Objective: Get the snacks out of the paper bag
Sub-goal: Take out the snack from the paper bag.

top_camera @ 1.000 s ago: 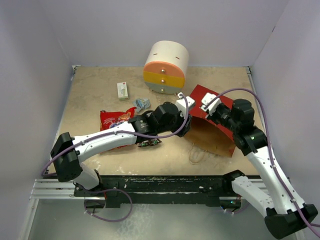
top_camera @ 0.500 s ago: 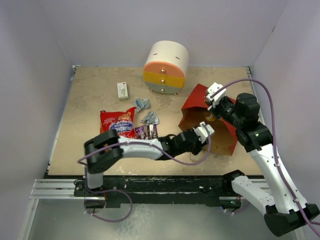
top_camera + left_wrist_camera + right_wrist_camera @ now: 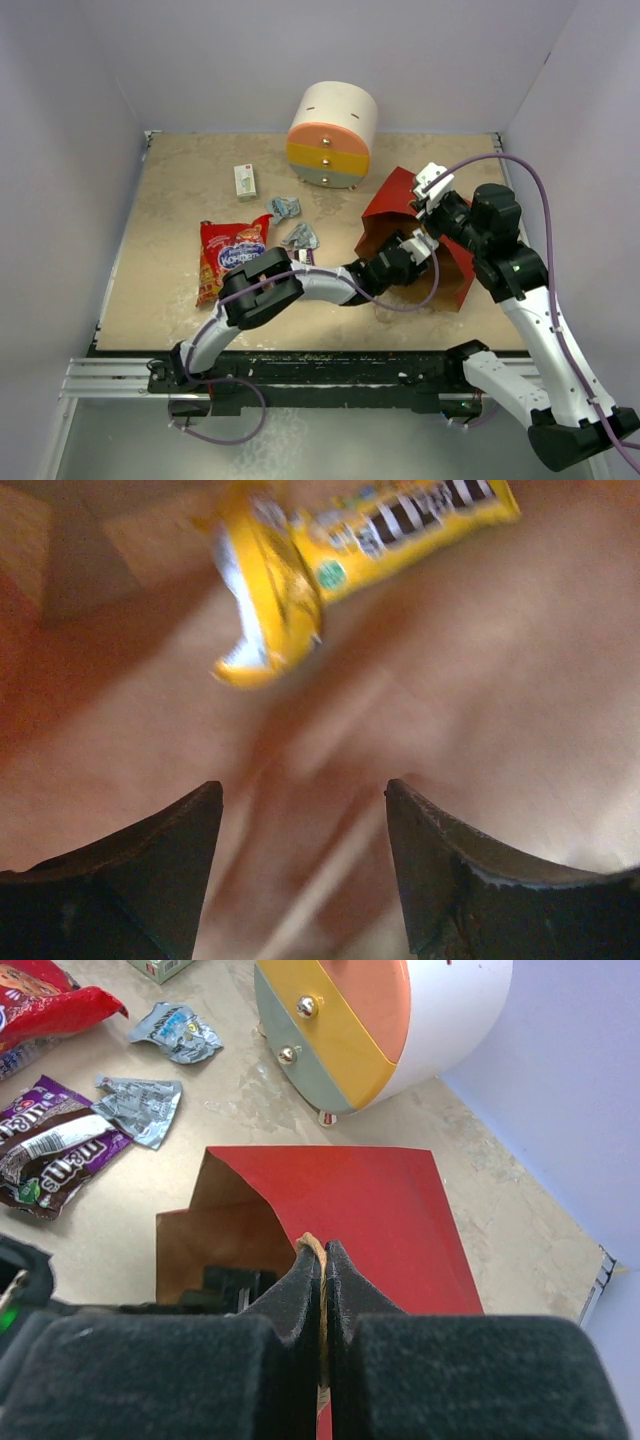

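Red paper bag, kraft-brown inside, lies on its side near the right edge of the beige worktop, with its mouth toward the near-left. The right end effector is clamped on the bag's thin twisted paper handle and lifts the upper wall so the mouth gapes. The left end effector is inside the mouth, fingers spread, nothing between them.

We judge the step in hand to be fetching the crinkled yellow candy wrapper, which lies on the bag's inner floor beyond the fingertips. To do it well:
- Push deeper until the wrapper's bunched end sits between the fingers.
- Close low, without pinching the bag's paper.
- Hold the handle steady with the right arm so the mouth does not sag onto the wrist.

Already outside, mid-worktop and toward the left edge: large red crinkly chip bag, silver candy wrappers, dark brown candy wrappers.

On views:
- Only the left wrist camera shows the yellow wrapper; from overhead the bag wall hides it.
- Only the right wrist camera confirms the handle pinch.
- Only the overhead gives the whole layout, with the round white-orange-yellow drawer unit at the far edge.
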You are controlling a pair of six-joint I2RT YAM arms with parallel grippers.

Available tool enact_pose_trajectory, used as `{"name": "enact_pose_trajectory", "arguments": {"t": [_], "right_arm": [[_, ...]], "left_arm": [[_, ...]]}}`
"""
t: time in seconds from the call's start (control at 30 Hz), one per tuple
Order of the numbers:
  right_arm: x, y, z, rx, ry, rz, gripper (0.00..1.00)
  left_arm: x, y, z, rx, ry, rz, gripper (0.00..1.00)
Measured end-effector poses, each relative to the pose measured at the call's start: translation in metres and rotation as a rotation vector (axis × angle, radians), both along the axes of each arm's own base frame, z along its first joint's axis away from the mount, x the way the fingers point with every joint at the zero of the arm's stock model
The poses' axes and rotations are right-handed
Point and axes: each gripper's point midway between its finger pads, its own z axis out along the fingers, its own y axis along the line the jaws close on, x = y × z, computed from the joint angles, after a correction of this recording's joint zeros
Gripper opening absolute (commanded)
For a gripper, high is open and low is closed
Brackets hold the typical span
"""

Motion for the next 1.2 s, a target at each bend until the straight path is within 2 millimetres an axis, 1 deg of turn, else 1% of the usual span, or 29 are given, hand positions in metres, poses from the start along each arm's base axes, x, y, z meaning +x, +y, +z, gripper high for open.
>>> {"name": "enact_pose_trajectory", "arguments": {"t": [0.13, 0.2, 0.27, 0.37, 0.4, 0.43, 0.53, 0.63, 0.73, 0.83, 0.9, 1.03, 1.1, 1.2], "right_arm": [[0.0, 0.0, 0.0, 0.0, 0.0, 0.0, 0.0], [0.0, 0.0, 0.0, 0.0, 0.0, 0.001, 0.0], [0.0, 0.0, 0.0, 0.001, 0.0, 0.001, 0.0], [-0.001, 0.001, 0.0, 0.002, 0.001, 0.006, 0.0], [-0.001, 0.001, 0.0, 0.003, 0.001, 0.008, 0.0], [-0.001, 0.002, 0.0, 0.004, 0.001, 0.011, 0.0], [-0.002, 0.003, 0.0, 0.006, 0.002, 0.02, 0.0], [-0.002, 0.003, 0.0, 0.006, 0.002, 0.021, 0.0], [-0.002, 0.004, 0.0, 0.006, 0.001, 0.022, 0.0], [-0.002, 0.004, 0.0, 0.005, 0.001, 0.023, 0.0], [-0.002, 0.004, 0.0, 0.005, 0.001, 0.023, 0.0], [-0.002, 0.004, 0.002, 0.006, -0.004, 0.021, 0.0], [-0.001, 0.003, 0.004, 0.006, -0.01, 0.015, 0.0], [0.001, 0.0, 0.006, 0.003, -0.019, -0.004, 0.0]], "left_arm": [[0.033, -0.013, 0.012, -0.048, -0.038, 0.041, 0.83], [0.046, -0.023, 0.011, -0.061, -0.054, 0.053, 0.84], [0.052, -0.031, 0.004, -0.062, -0.058, 0.057, 0.84], [0.057, -0.038, -0.011, -0.042, -0.06, 0.052, 0.83], [0.059, -0.039, -0.016, -0.034, -0.061, 0.052, 0.8], [0.06, -0.041, -0.02, -0.031, -0.061, 0.047, 0.75], [0.067, -0.047, -0.018, -0.044, -0.072, 0.031, 0.59], [0.072, -0.047, -0.017, -0.041, -0.077, 0.015, 0.44], [0.075, -0.046, -0.019, -0.04, -0.071, 0.004, 0.3], [0.075, -0.046, -0.02, -0.036, -0.065, -0.004, 0.21], [0.073, -0.045, -0.021, -0.033, -0.06, -0.01, 0.18], [0.061, -0.034, -0.021, -0.016, -0.028, -0.029, 0.16], [0.053, -0.027, -0.019, -0.005, 0.002, -0.036, 0.16], [0.034, -0.013, -0.015, 0.013, 0.055, -0.061, 0.15]]}}
